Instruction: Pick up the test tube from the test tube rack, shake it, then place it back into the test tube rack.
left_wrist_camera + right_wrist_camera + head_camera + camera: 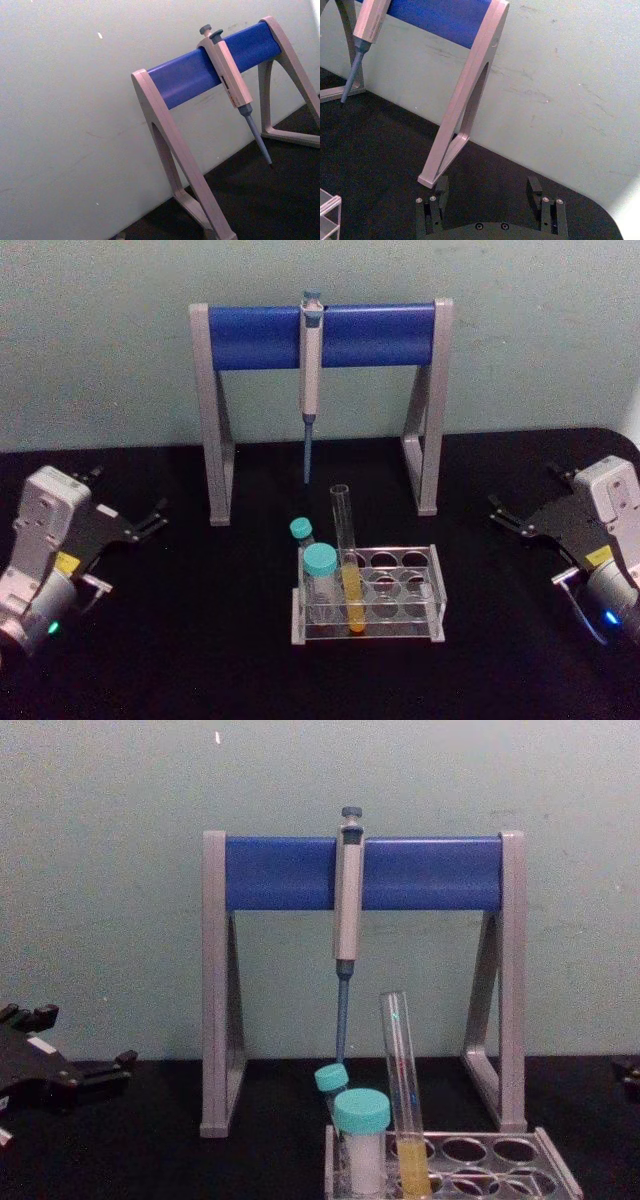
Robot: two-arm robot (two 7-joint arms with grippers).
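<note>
The test tube [347, 550] stands upright in the front row of the test tube rack [436, 585] at table centre, with yellow liquid in its lower part. The chest view shows the test tube [403, 1090] rising well above the rack [556, 1166]. My left gripper [126, 496] rests open at the table's left side, far from the rack, with nothing between its fingers. It appears as my left gripper [78, 1040] in the chest view. My right gripper [523, 491] sits open at the table's right side, also holding nothing. In its wrist view my right gripper [487, 192] has its fingers wide apart.
A short white tube with a teal cap [321, 578] and a thin teal-capped tube [302, 531] stand in the rack just left of the test tube. Behind the rack rises a grey-and-blue pipette stand [250, 336] with a pipette [311, 375] hanging on it. The tabletop is black.
</note>
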